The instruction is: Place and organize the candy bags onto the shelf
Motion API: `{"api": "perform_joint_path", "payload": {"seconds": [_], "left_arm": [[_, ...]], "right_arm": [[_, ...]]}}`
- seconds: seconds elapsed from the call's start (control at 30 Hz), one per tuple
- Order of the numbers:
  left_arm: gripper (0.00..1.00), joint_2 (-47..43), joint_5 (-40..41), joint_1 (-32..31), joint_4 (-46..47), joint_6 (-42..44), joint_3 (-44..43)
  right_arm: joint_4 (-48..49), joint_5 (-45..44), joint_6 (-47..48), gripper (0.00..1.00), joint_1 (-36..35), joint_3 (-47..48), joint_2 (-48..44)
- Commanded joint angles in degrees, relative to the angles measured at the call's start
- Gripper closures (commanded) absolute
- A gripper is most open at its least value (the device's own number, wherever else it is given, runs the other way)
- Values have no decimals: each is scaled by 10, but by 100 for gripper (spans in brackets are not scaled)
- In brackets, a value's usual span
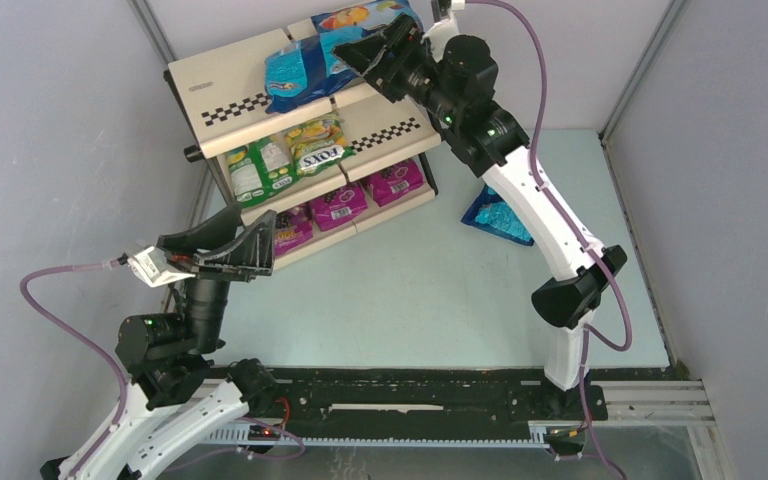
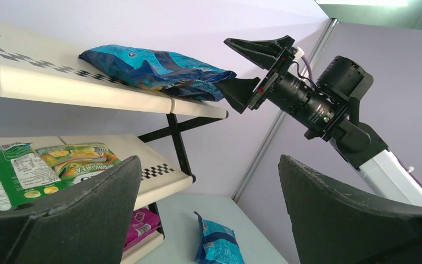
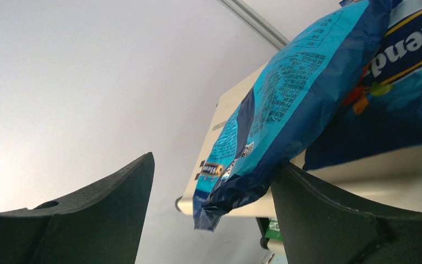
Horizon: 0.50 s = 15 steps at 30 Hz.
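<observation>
The shelf (image 1: 220,80) stands at the back left. On its top tier a teal candy bag (image 1: 298,72) lies beside a blue bag with orange fruit art (image 1: 360,18). My right gripper (image 1: 362,60) is open at the teal bag's end (image 3: 286,104); one finger touches the bag's underside and nothing is clamped. Two green-yellow bags (image 1: 260,165) (image 1: 318,143) sit on the middle tier, and three magenta bags (image 1: 340,205) on the bottom tier. Another teal bag (image 1: 500,215) lies on the table. My left gripper (image 1: 255,235) hangs open and holds nothing by the shelf's lower left front.
The teal bag on the top tier overhangs the checkered front strip (image 2: 60,69). Grey enclosure walls (image 1: 730,150) close in the table on both sides and at the back. The right arm (image 1: 550,210) reaches over the loose teal bag (image 2: 217,242).
</observation>
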<state>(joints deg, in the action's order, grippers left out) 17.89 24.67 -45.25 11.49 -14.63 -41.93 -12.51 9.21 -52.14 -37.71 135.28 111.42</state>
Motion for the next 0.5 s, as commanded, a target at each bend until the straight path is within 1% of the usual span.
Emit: {"api": "perform_joint_path", "payload": {"seconds": [0.0,0.03,0.17,0.2,0.23,0.27,0.33,0.37,0.4,0.47], "left_arm": [[0,5,-13,-3,13,-4,4],[0,5,-13,-3,13,-4,4],[0,4,-13,-4,13,-4,4],[0,3,-13,-3,12,-3,4],[0,2,-12,-4,13,-3,4],[0,1,-11,-5,13,-2,3],[0,-1,-9,-6,13,0,3],[0,-1,-8,-6,12,0,3],[0,-2,-8,-7,13,2,3],[0,-2,-7,-8,13,1,3]], "right_arm": [[37,-16,6,24,-22,-26,-41],[43,-19,6,25,-26,-30,-42],[48,-48,16,26,-40,-32,-32],[49,-52,22,30,-41,-28,-28],[51,-54,29,34,-42,-23,-22],[49,-58,38,41,-41,-14,-15],[52,-60,69,63,-41,11,4],[55,-57,91,68,-40,26,16],[61,-49,116,71,-39,47,33],[42,-41,152,76,-32,115,80]]}}
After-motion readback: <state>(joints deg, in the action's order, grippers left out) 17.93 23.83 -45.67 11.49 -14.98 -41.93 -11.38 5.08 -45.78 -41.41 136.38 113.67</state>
